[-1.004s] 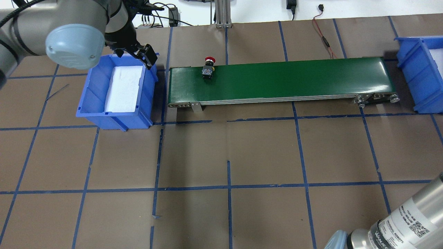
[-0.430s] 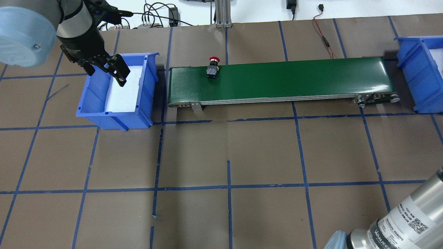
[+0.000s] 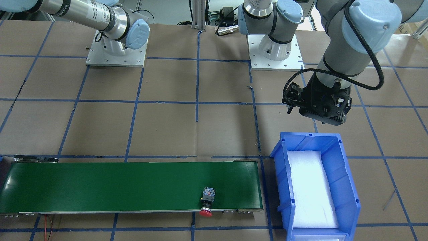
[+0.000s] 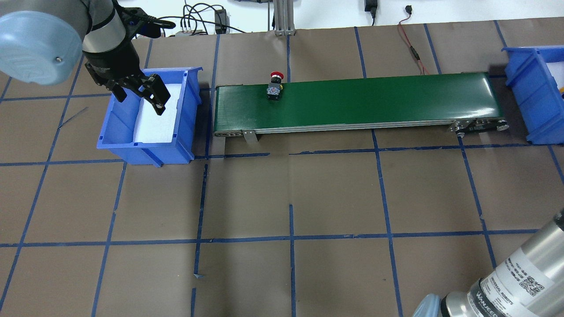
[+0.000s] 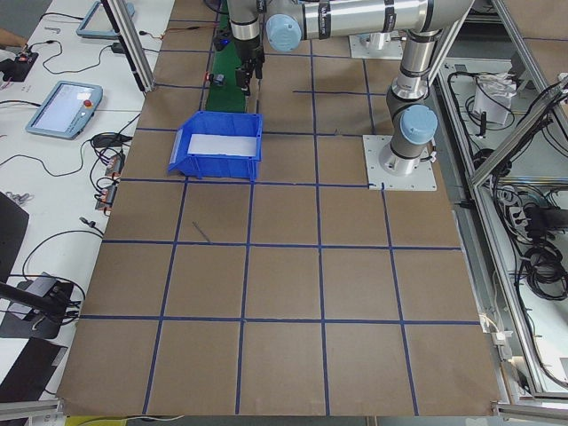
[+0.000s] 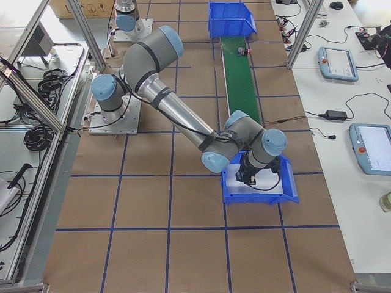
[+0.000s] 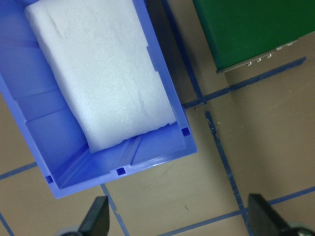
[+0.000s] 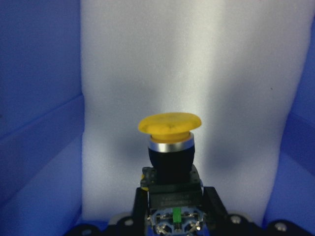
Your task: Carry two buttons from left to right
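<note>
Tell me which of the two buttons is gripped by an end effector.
The yellow button, clamped in the right end effector; the red button lies loose on the green belt.

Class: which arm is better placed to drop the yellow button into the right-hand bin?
Right: the right gripper holds the yellow button above that bin; the left gripper is open, far away.

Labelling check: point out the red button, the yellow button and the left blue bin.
red button (image 4: 274,89), overhead view, its body.
yellow button (image 8: 171,160), right wrist view, black body.
left blue bin (image 4: 118,121), overhead view, inner side wall.
</note>
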### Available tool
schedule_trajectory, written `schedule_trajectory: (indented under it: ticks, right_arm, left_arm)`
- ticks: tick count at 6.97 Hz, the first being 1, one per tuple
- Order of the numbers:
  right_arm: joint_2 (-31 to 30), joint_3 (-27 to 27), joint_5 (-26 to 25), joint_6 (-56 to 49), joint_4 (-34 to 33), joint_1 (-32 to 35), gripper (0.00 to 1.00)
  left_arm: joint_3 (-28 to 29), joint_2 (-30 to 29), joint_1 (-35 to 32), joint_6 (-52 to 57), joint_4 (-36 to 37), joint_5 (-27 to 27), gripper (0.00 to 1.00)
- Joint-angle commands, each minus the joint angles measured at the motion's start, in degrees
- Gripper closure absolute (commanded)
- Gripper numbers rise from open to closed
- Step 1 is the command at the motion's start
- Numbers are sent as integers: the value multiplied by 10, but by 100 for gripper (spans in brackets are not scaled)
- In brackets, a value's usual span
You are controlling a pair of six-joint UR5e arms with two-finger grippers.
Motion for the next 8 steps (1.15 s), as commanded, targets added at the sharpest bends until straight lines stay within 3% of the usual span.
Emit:
schedule_trajectory:
  ticks: [1,8]
  right_arm:
    - [3,0,4,0,0,2,62]
    - [3,0,4,-1,0,0,61]
  left_arm:
    - [-3,-1,1,-1,1,30,0]
    - [7,-5,3,-136,8,36,0]
